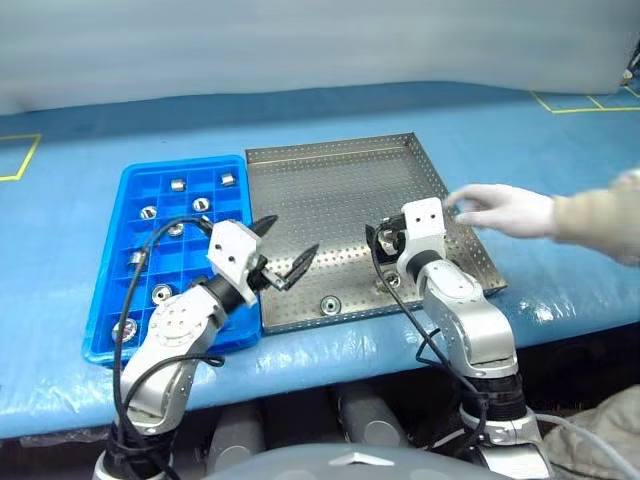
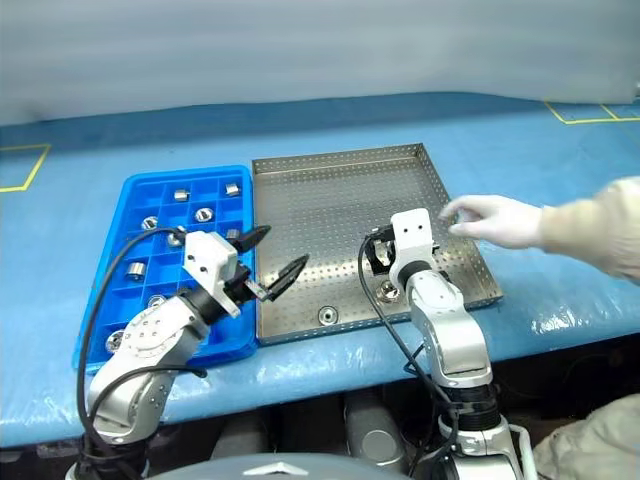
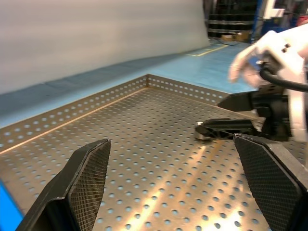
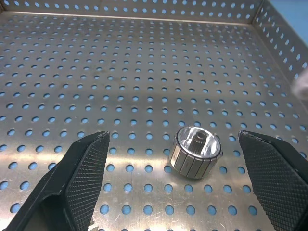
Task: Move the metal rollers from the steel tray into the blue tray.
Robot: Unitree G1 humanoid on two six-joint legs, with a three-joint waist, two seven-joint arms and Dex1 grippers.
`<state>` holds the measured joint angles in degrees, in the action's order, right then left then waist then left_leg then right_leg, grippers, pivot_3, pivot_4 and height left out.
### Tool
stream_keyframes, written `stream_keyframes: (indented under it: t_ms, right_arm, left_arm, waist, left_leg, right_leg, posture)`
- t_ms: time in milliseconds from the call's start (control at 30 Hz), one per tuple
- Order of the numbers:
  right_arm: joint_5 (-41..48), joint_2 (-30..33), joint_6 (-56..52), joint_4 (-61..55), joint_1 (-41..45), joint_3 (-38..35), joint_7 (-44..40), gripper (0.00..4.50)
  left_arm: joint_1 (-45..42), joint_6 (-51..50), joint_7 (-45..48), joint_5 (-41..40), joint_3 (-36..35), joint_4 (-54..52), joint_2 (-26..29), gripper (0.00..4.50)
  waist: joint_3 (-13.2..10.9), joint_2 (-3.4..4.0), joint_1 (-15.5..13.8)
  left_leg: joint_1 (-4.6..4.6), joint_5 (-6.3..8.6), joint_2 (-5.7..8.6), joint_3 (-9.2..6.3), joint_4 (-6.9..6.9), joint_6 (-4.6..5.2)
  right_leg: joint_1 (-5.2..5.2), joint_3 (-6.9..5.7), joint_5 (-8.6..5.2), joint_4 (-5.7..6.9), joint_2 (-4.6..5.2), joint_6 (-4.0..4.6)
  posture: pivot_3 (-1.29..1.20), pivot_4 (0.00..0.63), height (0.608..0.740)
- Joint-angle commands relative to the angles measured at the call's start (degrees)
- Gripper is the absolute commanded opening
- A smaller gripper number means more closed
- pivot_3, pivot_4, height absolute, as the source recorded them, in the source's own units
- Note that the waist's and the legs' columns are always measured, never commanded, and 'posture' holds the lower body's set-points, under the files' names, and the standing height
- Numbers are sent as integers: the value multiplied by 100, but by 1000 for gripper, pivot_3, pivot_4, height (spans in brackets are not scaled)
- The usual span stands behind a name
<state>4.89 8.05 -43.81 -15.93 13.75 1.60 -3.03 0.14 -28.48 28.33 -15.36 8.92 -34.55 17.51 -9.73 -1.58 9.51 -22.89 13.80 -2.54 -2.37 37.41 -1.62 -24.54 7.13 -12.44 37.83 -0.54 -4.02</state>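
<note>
Left arm: rises from the lower left of the frame, bent at the elbow, wrist angled toward centre.
Left hand: fingers spread wide, nothing between them.
Right arm: rises from the lower right, forearm leaning up and left.
Right hand: near frame centre, fingers wide apart, gripping nothing.

Even, bright overhead light. Warm glare streaks on steel tray floor beneath my left fingers. Person's gloved hand beyond tray's far rim blurred. Roller sharp, glinting.
</note>
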Motion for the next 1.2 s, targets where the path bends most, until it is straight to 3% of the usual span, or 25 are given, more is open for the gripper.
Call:
stream_keyframes:
  t_ms: [33,367,1200]
  right_arm:
    - [19,-112,122,110,156,-148,75,4500]
    - [-4,-410,487,1045,531,-517,362,4500]
    - [40,-464,590,1145,594,-485,256,4500]
  left_arm:
    - [47,50,117,-92,219,-85,26,4454]
    - [332,31,66,8,992,-304,131,4454]
    - [361,-60,-80,-68,1033,-380,303,4454]
  waist:
    - [-1,1,26]
    - [-2,5,55]
    - [-8,15,29]
  left_leg:
    - [-1,0,0,0,0,0]
    - [-1,0,1,-2,-2,1]
    - [-1,0,1,-1,-5,1]
  right_leg:
    - [-1,0,0,0,1,0]
    - [-1,0,0,0,0,0]
    - [-2,1,-3,-2,1,4]
  posture:
    - [-125,150,740]
    - [-100,150,740]
    - [-84,150,740]
